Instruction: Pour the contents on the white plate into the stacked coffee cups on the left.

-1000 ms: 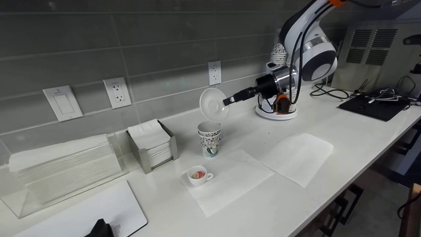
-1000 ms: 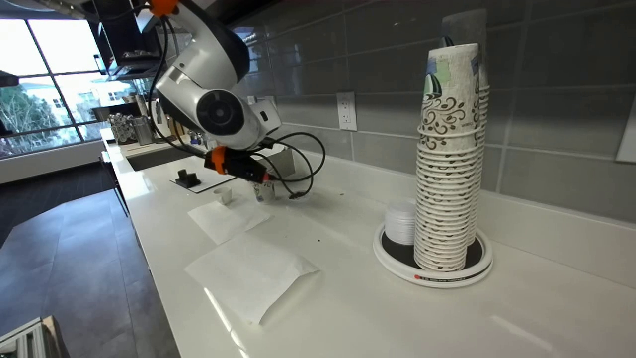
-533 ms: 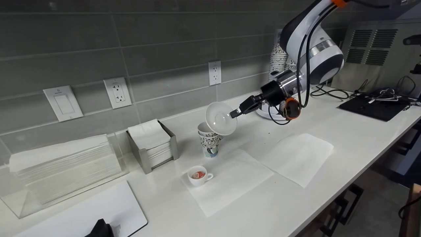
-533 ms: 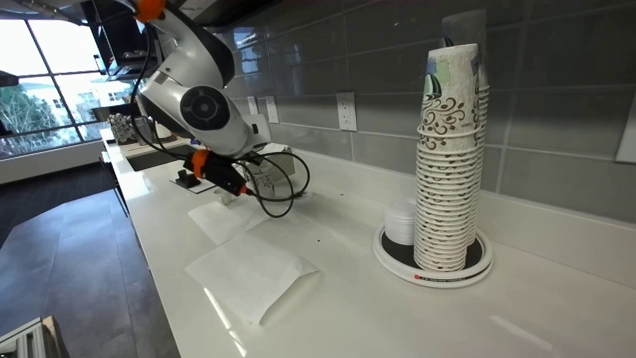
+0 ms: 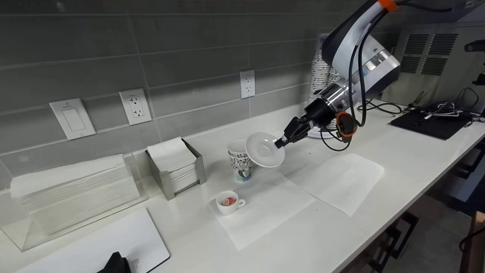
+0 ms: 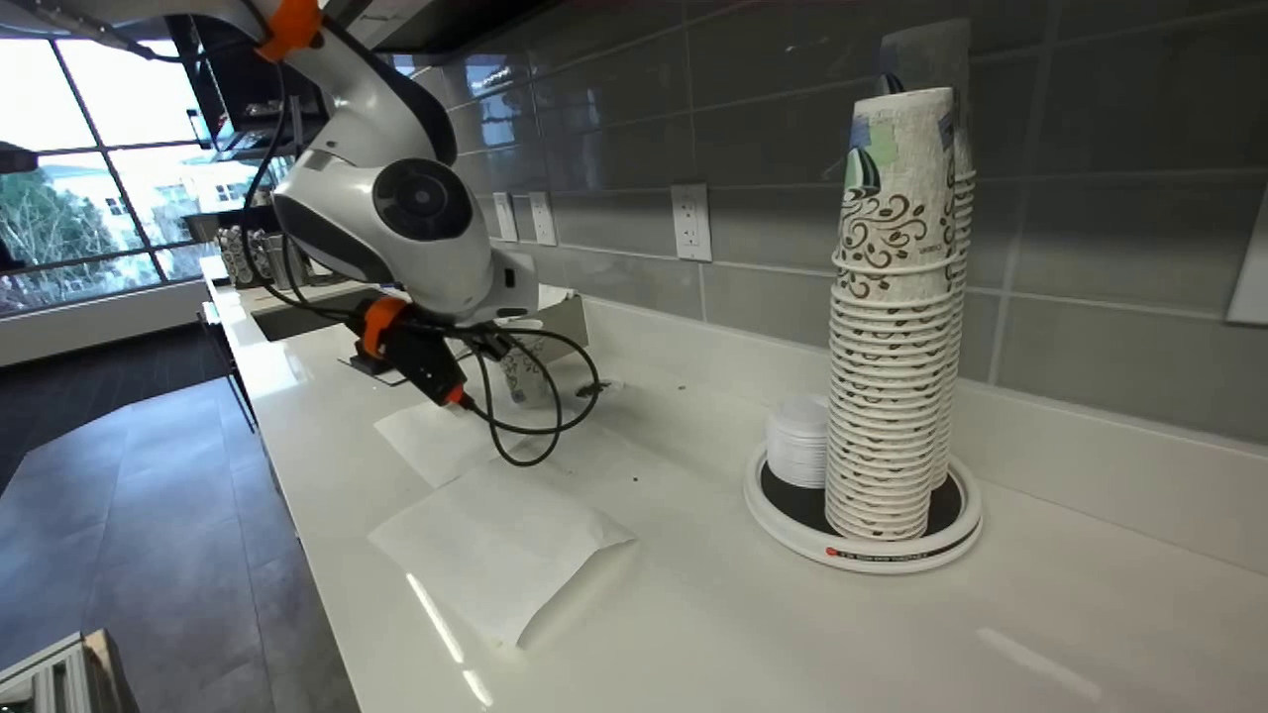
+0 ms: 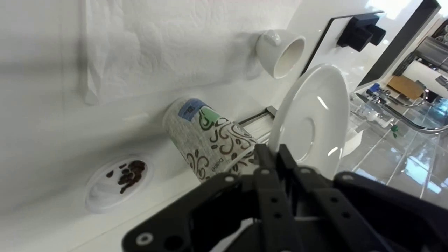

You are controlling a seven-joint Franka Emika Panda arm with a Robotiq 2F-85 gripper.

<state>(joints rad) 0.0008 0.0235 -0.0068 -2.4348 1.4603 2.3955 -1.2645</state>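
Now, our fingers (image 7: pixel 265 157): pinched on the rim of the white plate (image 5: pixel 262 150).
White plate: steeply tilted; in an exterior view it lies between our fingers and the stacked coffee cups (image 5: pixel 241 163), overlapping them; whether they touch, we cannot tell.
Contents: we see none on the plate's face.
Cups: our next move likely needs sideways clearance from their brims.

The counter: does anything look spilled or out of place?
Yes: dark bits lie in a shallow dish beside the stacked cups, not inside them, while the tilted white plate in the gripper looks bare; possibly a missed pour. A dark speck lies on the counter.
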